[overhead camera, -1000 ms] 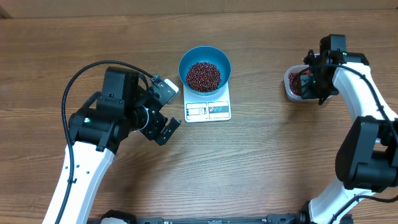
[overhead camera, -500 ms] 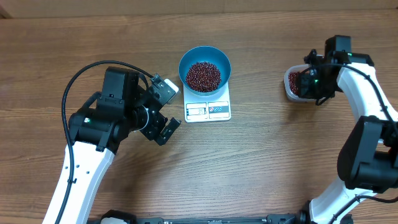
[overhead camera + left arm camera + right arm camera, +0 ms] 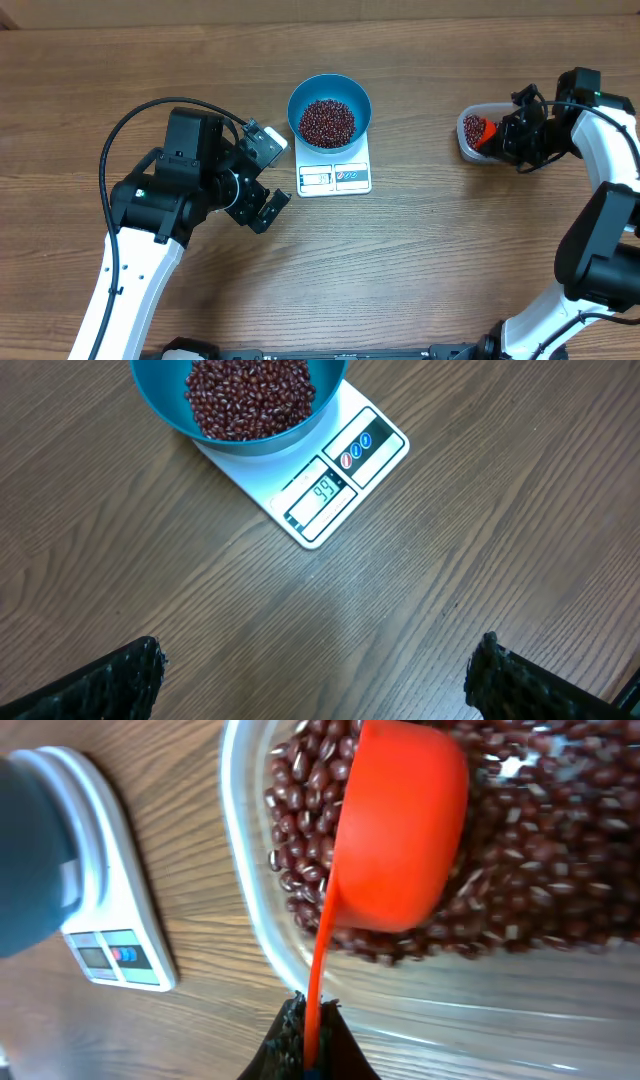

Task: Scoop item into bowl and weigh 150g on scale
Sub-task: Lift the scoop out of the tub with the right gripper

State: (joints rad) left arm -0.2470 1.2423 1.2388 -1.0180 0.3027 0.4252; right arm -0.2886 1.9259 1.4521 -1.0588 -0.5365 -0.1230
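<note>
A clear tub [image 3: 465, 150] sits well to the right of the scale [image 3: 334, 177]. It is full of small dark red beans [image 3: 560, 850]. A red scoop [image 3: 484, 131] lies in the tub on top of them. It is tipped so its round back faces the right wrist camera and hides some of the beans. A black cable [image 3: 130, 120] loops over the left arm, to the left of the scale.

The blue bowl [image 3: 295, 100] stands on the far part of the scale, with a heap of beans in its middle. The scale's little window and buttons stick out on the near side, and digits show in the window.

Everything rests on a brown wood table [image 3: 420, 260].

The left claw [image 3: 320, 690] hovers just left of the scale, on its near side, and its camera looks down at the scale. Its jaws are spread wide and hold nothing. The right claw [image 3: 305, 1045] reaches to the tub from the side away from the scale. It is pinched tight on the scoop's thin handle.
</note>
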